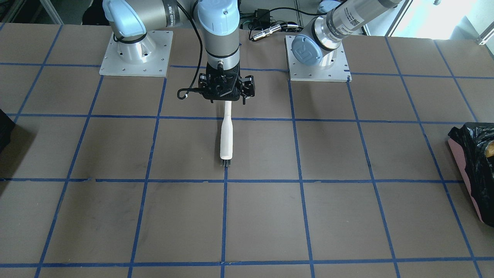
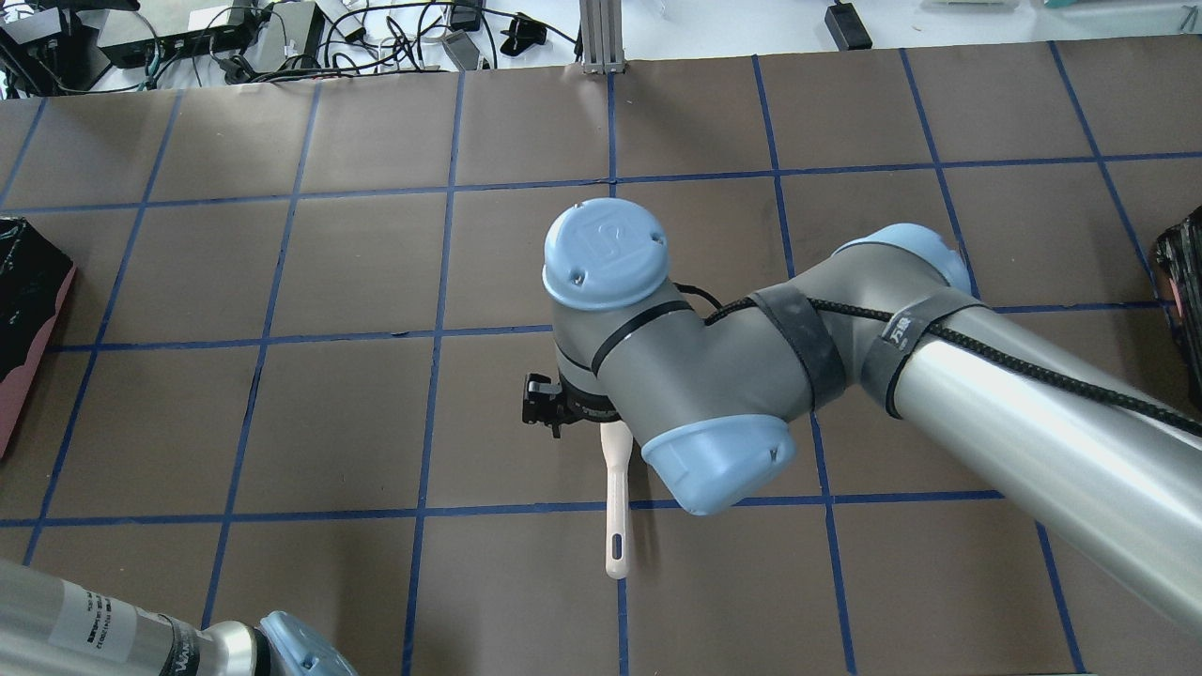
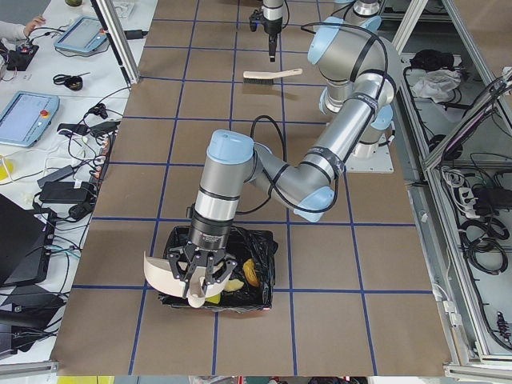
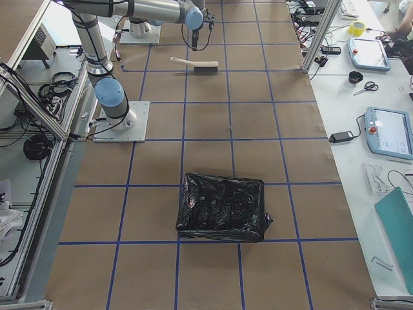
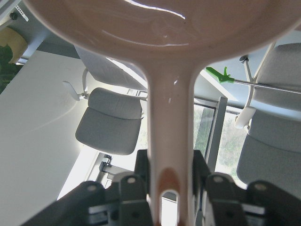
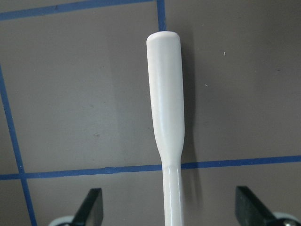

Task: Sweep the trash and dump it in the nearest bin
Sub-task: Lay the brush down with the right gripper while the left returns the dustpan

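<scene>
My left gripper (image 3: 200, 290) is shut on the handle of a cream dustpan (image 3: 162, 272) and holds it tipped over the bin (image 3: 260, 254). The bin is pink-sided with a black bag and stands at the table's left end (image 1: 465, 166). Yellow and tan trash pieces (image 3: 242, 274) lie inside it. The left wrist view shows the dustpan handle (image 5: 169, 132) clamped between the fingers (image 5: 129, 190). My right gripper (image 1: 226, 101) is open and hovers over the thin end of a white-handled brush (image 1: 227, 135) that lies on the table. The brush handle (image 6: 165, 103) lies well below the spread fingers (image 6: 91, 207), which do not touch it.
A second black-bagged container (image 4: 222, 208) stands near the table's right end and shows at the edge of the front view (image 1: 5, 131). Both arm bases (image 1: 135, 54) are bolted at the robot's side. Cables, tablets and tools lie beyond the far edge (image 4: 387, 132).
</scene>
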Robot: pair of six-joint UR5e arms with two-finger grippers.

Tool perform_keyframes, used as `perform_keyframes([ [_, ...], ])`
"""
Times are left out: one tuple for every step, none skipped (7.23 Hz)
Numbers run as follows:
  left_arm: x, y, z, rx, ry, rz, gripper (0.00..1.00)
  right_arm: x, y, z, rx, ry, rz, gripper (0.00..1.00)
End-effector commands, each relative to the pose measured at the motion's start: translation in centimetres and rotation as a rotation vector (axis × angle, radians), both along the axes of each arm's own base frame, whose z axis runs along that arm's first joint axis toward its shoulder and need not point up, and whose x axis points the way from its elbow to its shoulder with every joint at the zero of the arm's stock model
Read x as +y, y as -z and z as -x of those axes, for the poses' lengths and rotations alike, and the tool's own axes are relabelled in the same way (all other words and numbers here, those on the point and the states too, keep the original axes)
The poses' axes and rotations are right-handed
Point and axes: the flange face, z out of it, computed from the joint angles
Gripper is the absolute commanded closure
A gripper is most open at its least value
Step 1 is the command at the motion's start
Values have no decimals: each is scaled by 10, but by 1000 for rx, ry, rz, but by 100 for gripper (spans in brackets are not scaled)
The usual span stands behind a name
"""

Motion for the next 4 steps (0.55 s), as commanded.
perform_keyframes([
  [-31, 13, 31, 158, 73, 71, 100, -36, -91, 61, 18, -9, -31, 0],
  [-42, 23, 42, 221, 37, 114, 100, -51, -113, 95, 64, -29, 8, 0],
  [-64, 23, 73, 256, 71, 121, 100, -60, -126, 129, 63, -57, 36, 0],
  [-91, 13, 122, 302, 110, 156, 100, -70, -134, 174, 60, -82, 41, 0],
])
